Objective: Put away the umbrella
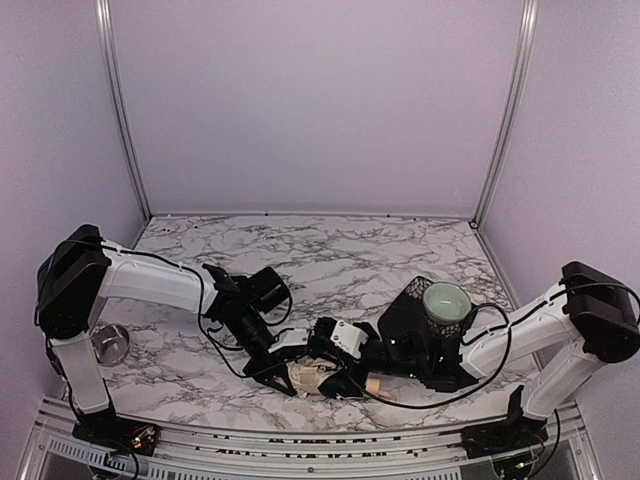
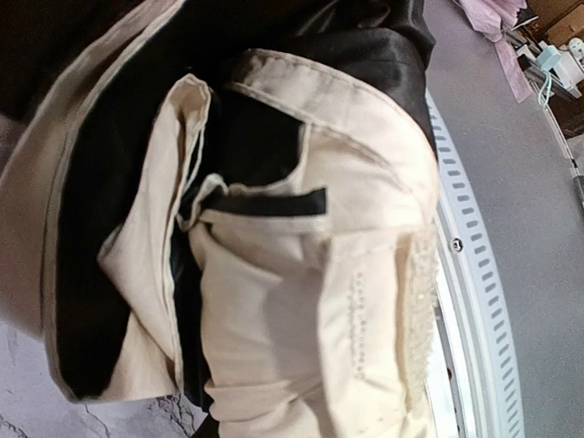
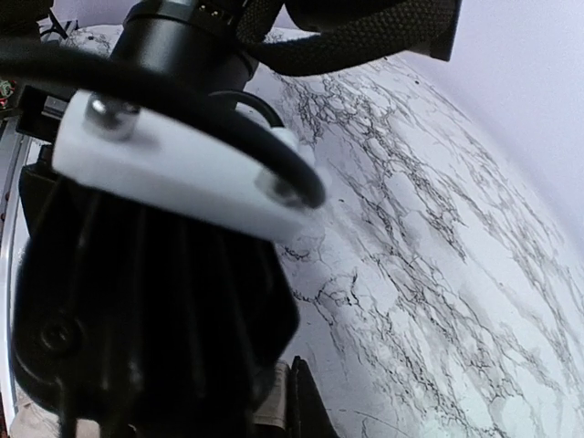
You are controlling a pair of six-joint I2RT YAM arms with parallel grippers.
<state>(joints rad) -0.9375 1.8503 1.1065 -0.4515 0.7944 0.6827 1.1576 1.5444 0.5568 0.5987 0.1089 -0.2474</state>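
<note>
The umbrella (image 1: pixel 308 378) lies folded near the table's front edge, a cream bundle with black lining. Its pale tan handle (image 1: pixel 372 383) points right. My left gripper (image 1: pixel 268 365) comes in from the left and is shut on the bundle's left end. In the left wrist view the cream fabric and black lining of the umbrella (image 2: pixel 301 301) fill the frame and hide the fingers. My right gripper (image 1: pixel 342 370) reaches in from the right, shut, just above the bundle. In the right wrist view one dark fingertip (image 3: pixel 315 411) shows beside a scrap of cream fabric (image 3: pixel 276 408), behind the left arm's black wrist (image 3: pixel 146 301).
A black mesh holder (image 1: pixel 410 312) with a pale green round thing (image 1: pixel 446 299) in it stands at the right, beside my right arm. A small metal cup (image 1: pixel 110 343) sits at the left, by the left arm's base. A metal rail (image 2: pixel 474 301) runs along the table's front edge.
</note>
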